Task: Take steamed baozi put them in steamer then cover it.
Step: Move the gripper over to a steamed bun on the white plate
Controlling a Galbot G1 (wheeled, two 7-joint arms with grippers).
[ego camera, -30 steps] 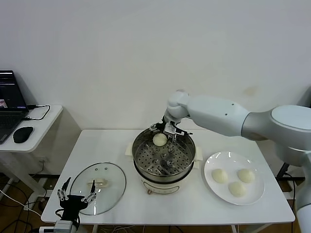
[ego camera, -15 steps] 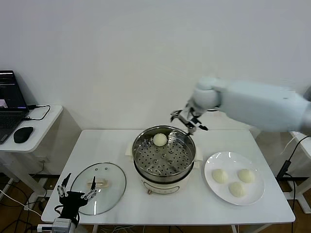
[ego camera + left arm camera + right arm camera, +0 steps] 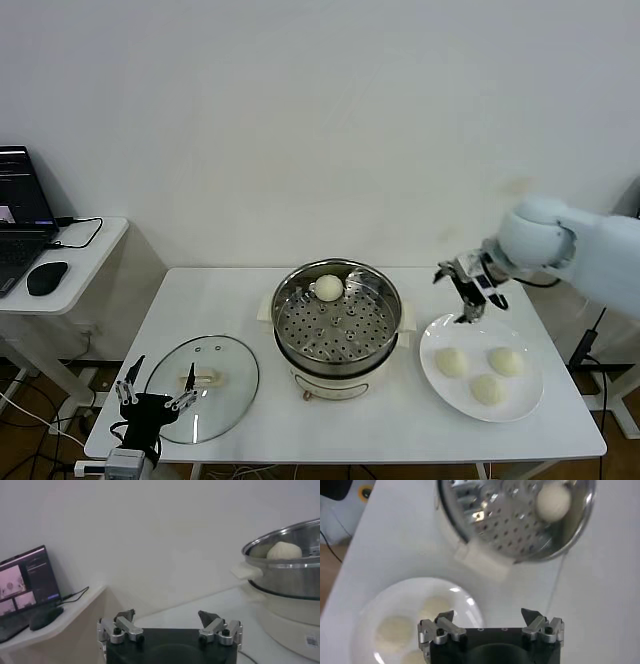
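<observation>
Swung from the perforated steel steamer (image 3: 337, 325) to the plate (image 3: 482, 405), right gripper (image 3: 472, 290) spreads empty fingers wide.

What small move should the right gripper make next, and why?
Probably lower the open, empty right gripper onto a cream-white round bun on the flat white plate: three wait there, while the shiny steel steamer basket holds only one bun.

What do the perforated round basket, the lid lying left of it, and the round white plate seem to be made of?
The perforated round steamer basket looks like polished steel: mirror reflections on its wall. The lid looks like clear glass with a metal rim: the table shows through it. The round white plate looks like glazed ceramic, possibly melamine: glossy highlight. The right gripper hovers open above its rim.
</observation>
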